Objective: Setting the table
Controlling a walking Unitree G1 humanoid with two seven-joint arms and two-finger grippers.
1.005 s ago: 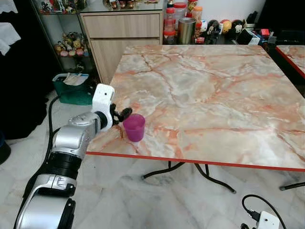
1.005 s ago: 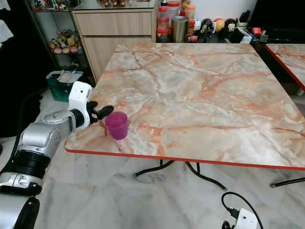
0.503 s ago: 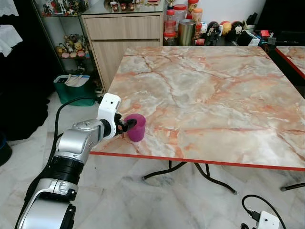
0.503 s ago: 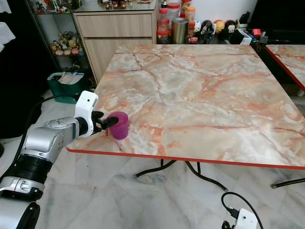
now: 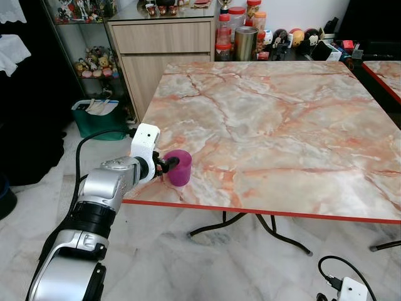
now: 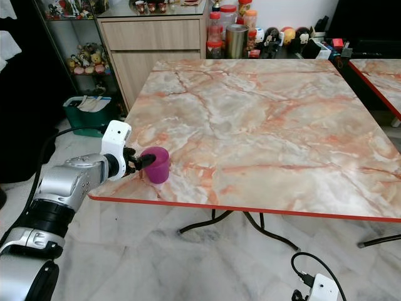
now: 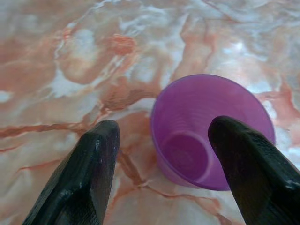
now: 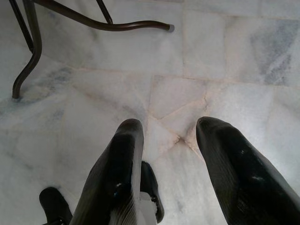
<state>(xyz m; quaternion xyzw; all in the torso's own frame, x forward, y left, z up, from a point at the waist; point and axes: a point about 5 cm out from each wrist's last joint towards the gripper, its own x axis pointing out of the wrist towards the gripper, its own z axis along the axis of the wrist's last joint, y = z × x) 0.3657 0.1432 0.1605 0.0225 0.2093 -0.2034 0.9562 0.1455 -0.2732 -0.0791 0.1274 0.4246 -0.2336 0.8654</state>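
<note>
Purple translucent plastic cup, small and tapered, upright and empty near the left front corner of the pink-veined marble table with the red edge, at about 8 o'clock from the table's centre and close to the near rim. Over the last second, left gripper brought in from just beside the cup to astride it: one black finger outside the wall on the bare marble, the other over the rim on the far side. Fingers spread, with a gap at the outer wall, so nothing clamped yet; cup unmoved through the approach. Judged from that: reach finished, squeeze next, lift and carrying to a place setting not begun. Through the thin wall, faint rings and a pale circular base visible; light and likely to flex or skid toward the edge if pinched off-centre. Right gripper idle, hanging low over the white marble floor tiles near a dark curved table leg, fingers parted and holding nothing.
</note>
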